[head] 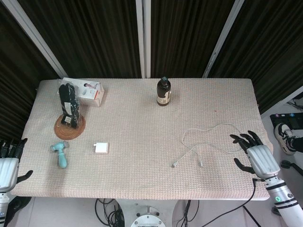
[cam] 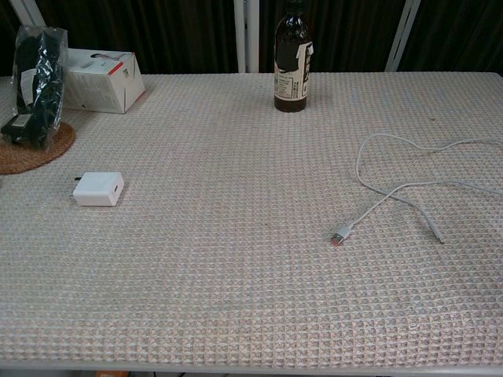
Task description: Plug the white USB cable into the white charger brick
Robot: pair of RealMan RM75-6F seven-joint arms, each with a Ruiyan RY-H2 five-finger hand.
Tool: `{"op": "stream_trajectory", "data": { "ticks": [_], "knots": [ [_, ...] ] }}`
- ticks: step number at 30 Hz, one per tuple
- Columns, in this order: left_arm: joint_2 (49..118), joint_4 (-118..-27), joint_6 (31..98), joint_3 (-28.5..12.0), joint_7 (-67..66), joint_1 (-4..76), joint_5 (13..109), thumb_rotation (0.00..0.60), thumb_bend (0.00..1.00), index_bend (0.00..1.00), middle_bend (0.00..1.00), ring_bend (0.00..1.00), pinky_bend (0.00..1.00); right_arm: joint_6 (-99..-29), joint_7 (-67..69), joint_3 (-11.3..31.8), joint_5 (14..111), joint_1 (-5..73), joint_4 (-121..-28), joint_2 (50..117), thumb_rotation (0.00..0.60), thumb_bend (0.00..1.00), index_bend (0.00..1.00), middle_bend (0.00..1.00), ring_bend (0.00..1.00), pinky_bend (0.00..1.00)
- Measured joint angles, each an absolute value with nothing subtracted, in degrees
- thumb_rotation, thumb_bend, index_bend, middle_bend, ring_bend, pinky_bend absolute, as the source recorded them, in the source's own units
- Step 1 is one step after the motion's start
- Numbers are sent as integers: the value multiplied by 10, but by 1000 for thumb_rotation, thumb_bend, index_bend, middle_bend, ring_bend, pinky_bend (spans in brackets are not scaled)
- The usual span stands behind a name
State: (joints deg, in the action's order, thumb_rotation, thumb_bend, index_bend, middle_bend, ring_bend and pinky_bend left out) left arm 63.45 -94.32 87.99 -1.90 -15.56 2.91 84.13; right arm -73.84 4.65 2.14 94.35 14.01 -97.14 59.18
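On the beige waffle-weave table cover [head: 142,123], the thin white USB cable [head: 215,138] is laid in a loose loop toward the robot's right, its flat USB plug [cam: 340,235] pointing back toward the middle, while the small white square charger brick [head: 101,148] is set well apart from it on the left. Nothing is held: the right hand [head: 253,155] is seen over the table's right edge, just beside the cable's loop, with its fingers spread and empty, and the left hand [head: 8,163] is kept off the left edge, also spread and empty. The cable is judged to be light, limp and springy, so it is best taken by the stiff plug housing rather than the cord, which would only sag and twist. The brick is judged to be light, hard and smooth-sided, likely to slide on the cloth unless it is gripped across its flat sides with the port left clear. Both hands and a teal toy hammer [head: 60,154] are shown only in the head view; the plug's metal end and the brick's prongs are made out more clearly in the chest view, where neither hand is visible. Which face of the brick carries the port cannot be told.
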Motion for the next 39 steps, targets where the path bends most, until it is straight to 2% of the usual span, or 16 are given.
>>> {"op": "stream_trajectory", "data": {
  "ticks": [8,12,15,24,39],
  "knots": [
    [641,-947,886,-14,-159,26,855,600,59,91,124,32,0,-577,-64,39,954,253,-999,623,600,217,367,351,131,81],
    [641,-947,886,-12,-158,24,854,600,59,91,124,32,0,-507,-141,48,946,309,-991,683,600,218,384,363,132,82],
    [642,-944,883,-12,-155,22,850,600,59,91,124,32,0,-483,-183,49,942,336,-972,731,600,237,398,362,132,82],
    [650,-931,869,-9,-140,20,840,600,59,91,124,32,0,-470,-222,34,927,363,-897,816,600,269,420,369,133,82],
    [654,-925,860,-9,-132,25,841,600,59,91,124,32,0,-503,-222,5,918,360,-859,855,600,279,465,394,144,82]
  ]
}}
